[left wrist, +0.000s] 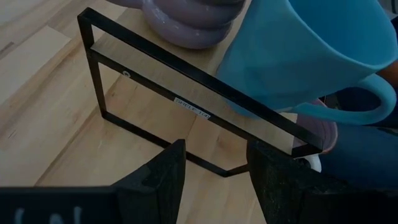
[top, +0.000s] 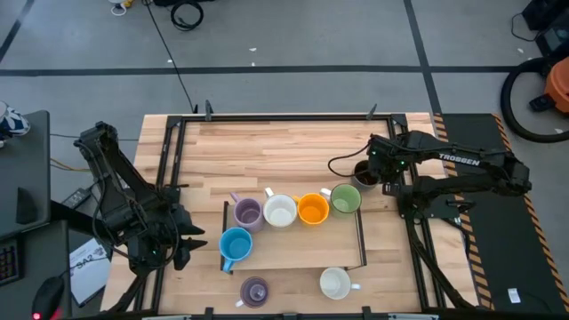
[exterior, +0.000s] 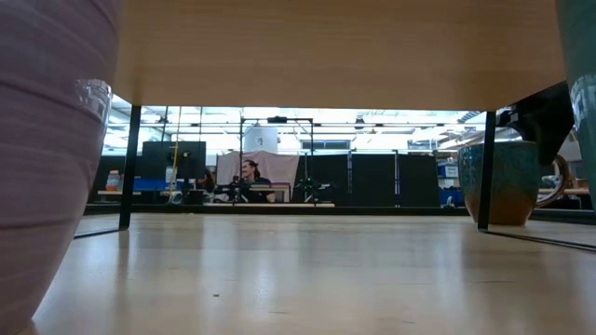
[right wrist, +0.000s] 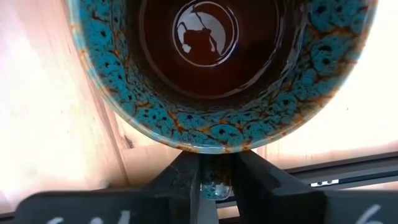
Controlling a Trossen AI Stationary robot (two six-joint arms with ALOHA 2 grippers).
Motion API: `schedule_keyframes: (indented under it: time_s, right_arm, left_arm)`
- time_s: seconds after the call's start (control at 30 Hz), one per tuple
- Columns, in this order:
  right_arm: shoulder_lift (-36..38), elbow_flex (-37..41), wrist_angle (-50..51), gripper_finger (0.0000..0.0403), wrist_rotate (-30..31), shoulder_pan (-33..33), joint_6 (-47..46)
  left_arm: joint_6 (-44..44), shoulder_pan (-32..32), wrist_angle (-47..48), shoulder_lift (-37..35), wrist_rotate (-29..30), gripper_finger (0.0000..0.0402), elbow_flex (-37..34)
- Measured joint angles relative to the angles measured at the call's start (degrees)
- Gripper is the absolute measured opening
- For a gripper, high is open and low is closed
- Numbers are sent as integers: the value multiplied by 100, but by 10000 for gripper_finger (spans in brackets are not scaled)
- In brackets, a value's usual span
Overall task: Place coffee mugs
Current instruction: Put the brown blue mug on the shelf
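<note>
Right claw (right wrist: 214, 180) grips the dark brown mug (right wrist: 217, 68) by its handle.
The mug sits on the bench (top: 284, 142), just beside the green mug (top: 345, 199) (left claw (left wrist: 214, 177) open, idle near the light blue mug (left wrist: 311, 50)).

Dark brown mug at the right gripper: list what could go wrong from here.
1. The right gripper pinches only the handle of the dark brown mug; lifted, the mug may tilt or slip.
2. The green mug stands right beside it, so a sideways swing could knock it.
3. The shelf's black frame is close by and could catch the mug.
</note>
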State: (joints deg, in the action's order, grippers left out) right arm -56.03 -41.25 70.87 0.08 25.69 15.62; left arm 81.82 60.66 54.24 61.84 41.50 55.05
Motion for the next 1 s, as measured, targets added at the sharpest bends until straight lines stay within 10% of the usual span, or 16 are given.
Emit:
schedule_keyframes:
  time_s: [1.0]
  right_arm:
    - [0,-16,5,70,0,-1,-20]
  left_arm:
    - [7,0,-69,0,2,176,0]
